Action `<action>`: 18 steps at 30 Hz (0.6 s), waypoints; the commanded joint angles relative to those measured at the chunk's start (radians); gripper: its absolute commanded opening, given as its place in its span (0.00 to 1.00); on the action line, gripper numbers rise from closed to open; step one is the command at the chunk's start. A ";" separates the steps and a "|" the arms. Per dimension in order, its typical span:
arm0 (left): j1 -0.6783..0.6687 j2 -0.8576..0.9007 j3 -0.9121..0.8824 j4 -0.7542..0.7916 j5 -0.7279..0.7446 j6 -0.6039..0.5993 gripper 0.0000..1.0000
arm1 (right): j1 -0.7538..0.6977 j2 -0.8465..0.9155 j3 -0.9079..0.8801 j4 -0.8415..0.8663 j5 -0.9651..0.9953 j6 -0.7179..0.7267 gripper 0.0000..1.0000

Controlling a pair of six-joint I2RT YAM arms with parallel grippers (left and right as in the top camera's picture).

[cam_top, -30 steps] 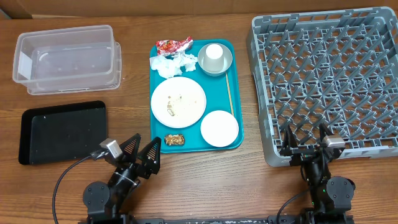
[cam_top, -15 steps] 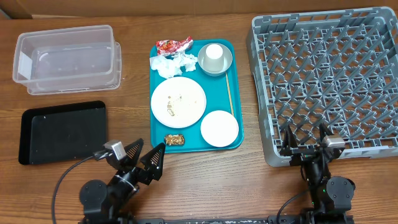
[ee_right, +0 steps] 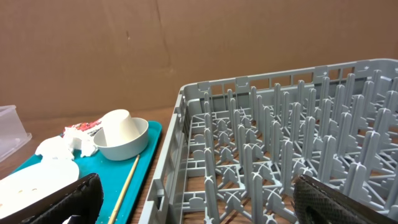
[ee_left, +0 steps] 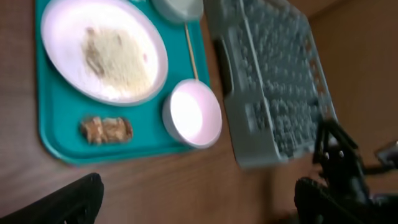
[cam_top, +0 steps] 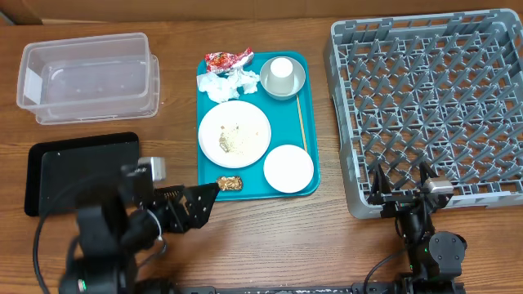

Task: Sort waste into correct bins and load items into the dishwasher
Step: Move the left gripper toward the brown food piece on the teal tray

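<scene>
The serving tray (cam_top: 282, 122) sits mid-table. From it, the tub (cam_top: 88, 82) lies at ten o'clock and the shallow tray (cam_top: 73, 167) at eight o'clock, the tub directly behind the shallow tray, the two apart. The dish rack (cam_top: 429, 106) stands at three o'clock, just beside the serving tray. On the serving tray, the wrapper (cam_top: 227, 60) is at eleven o'clock by the far rim, with the napkin (cam_top: 230, 84) touching its near side. The bowl (cam_top: 298, 82) is at one o'clock with the cup (cam_top: 281, 70) in it. The large plate (cam_top: 234, 122) lies at nine o'clock with crumbs (cam_top: 233, 144) on it. The small dish (cam_top: 288, 168) is at five o'clock and the snack piece (cam_top: 230, 183) at seven. A stick (cam_top: 300, 122) lies along the three o'clock edge, between bowl and small dish.
</scene>
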State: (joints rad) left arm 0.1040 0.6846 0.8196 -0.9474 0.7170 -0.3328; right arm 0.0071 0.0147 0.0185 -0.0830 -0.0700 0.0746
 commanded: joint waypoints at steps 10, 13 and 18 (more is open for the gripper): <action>-0.102 0.228 0.129 -0.153 -0.134 -0.004 1.00 | -0.003 -0.012 -0.011 0.003 0.009 -0.003 1.00; -0.219 0.251 0.188 -0.225 -0.359 -0.080 1.00 | -0.003 -0.012 -0.011 0.003 0.010 -0.003 1.00; -0.397 0.295 0.251 -0.240 -0.512 -0.183 1.00 | -0.003 -0.012 -0.011 0.003 0.009 -0.003 1.00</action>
State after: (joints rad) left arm -0.2234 0.9600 1.0279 -1.1896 0.3855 -0.4225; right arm 0.0071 0.0147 0.0185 -0.0830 -0.0700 0.0742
